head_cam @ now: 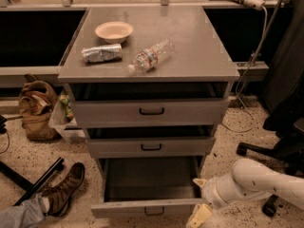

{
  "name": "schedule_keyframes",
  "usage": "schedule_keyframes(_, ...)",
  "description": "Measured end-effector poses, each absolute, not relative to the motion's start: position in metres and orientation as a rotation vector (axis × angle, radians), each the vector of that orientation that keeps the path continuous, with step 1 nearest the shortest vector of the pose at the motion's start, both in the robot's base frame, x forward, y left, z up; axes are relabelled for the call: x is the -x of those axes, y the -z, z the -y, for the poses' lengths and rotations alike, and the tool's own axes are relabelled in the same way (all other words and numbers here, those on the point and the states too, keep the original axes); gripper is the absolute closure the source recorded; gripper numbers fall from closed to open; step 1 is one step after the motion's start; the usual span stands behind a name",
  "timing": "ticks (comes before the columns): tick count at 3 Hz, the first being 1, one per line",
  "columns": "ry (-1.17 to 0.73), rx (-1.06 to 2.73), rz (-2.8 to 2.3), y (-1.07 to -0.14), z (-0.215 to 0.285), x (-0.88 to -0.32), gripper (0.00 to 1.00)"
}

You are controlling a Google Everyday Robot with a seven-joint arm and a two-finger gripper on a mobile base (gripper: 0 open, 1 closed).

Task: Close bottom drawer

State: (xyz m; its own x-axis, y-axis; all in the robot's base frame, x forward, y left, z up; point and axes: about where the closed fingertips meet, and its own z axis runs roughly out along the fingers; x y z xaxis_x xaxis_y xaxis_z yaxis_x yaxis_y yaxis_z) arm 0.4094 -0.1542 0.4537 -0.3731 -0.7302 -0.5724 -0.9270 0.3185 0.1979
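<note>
The grey cabinet [223,75] has three drawers, all pulled out by different amounts. The bottom drawer [118,208] is pulled out farthest; its low front panel with a small dark loop handle [154,212] sits near the lower edge of the view, and its dark inside looks empty. My white arm comes in from the right. My gripper [198,199] is at the drawer's front right corner, with one cream finger [199,216] below the front panel and another [198,181] by the drawer's right side.
On the cabinet top lie a bowl [114,31], a crushed can [101,53] and a plastic bottle [151,55]. A person's shoe [64,189] and a bag [37,110] are on the floor at left. An office chair base [270,151] stands at right.
</note>
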Motion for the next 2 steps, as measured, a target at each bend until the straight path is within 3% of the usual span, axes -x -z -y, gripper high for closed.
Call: schedule_keyframes(2, -0.794, 1.393, -2.181, -0.332, 0.171, -0.411, 0.0)
